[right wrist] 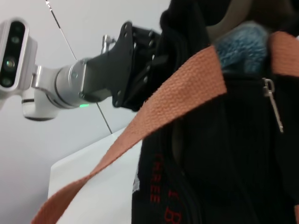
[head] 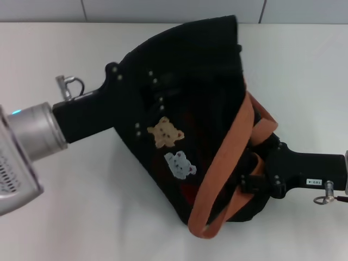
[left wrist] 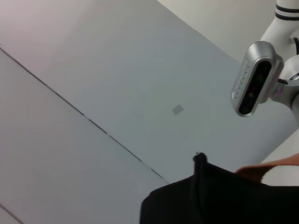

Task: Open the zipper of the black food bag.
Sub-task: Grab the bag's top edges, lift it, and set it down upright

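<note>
The right gripper (head: 255, 176) reaches in low from the right, its fingers buried among the orange-brown webbing handles (head: 228, 163) of the boxy black fabric food bag (head: 190, 81); their spread cannot be told. The bag lies tilted on the white table (head: 81, 217), long axis running from near right to far left. Its slim silver zipper pull (right wrist: 273, 105) hangs by one strap. The left gripper (head: 149, 98) presses into the bag's far-left side, fingers hidden.

Brightness: even and bright across the white table (head: 65, 217) in all views.
Light source: diffuse, apparently from overhead; no lamp visible.
Shadows: faint, soft-edged, close under the bag (head: 190, 103).
Glare: mild sheen on the left arm's silver cuff (head: 35, 130).
Dark detail: black fabric reads as a near-solid mass; folds barely separable.
Focus: right wrist view soft on the nearest strap (right wrist: 140, 130).
</note>
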You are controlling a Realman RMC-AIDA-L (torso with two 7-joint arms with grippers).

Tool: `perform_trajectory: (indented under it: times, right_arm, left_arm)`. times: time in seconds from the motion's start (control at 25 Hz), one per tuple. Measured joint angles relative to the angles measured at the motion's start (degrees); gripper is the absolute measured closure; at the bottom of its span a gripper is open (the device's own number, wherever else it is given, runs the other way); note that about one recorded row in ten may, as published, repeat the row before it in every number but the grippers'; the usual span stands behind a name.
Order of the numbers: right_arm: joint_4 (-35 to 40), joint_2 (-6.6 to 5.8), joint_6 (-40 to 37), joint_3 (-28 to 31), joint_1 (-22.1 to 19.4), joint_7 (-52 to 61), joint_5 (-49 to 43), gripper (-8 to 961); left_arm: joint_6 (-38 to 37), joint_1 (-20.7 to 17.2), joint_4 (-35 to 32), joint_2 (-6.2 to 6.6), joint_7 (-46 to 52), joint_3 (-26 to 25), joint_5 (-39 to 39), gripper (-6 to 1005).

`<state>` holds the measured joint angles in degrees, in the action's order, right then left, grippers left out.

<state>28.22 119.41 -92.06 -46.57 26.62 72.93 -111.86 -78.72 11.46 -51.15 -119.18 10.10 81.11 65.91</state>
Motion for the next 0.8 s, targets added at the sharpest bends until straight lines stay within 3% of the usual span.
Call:
perform_trajectory:
  times: [0.04,0.4,0.68,0.8]
  right_arm:
    - [-0.02,0.03,0.14,-0.05,0.01,-0.21,0.01,303]
    - [-0.07,0.02,-1.48,1.1,-0.46,-0.25,0.11,302]
    - [1.57,-0.51,-10.31,11.26,-4.91,-0.23,0.11,240]
    - [2.43,-1.33,-13.62,16.01,-7.04,-0.23,0.14,210]
  left_arm:
    - [2.02,-0.25,-3.17,0.06,0.8,1.56,-0.01,872]
    - [2.55,-0.71,-7.86,0.25,0.74,2.61,0.17,892]
    - [2.46,-1.21,-8.22,0.27,-0.18,3.09,0.12,891]
    - [2.35,-1.25,-8.26,0.27,-0.4,3.16,0.12,891]
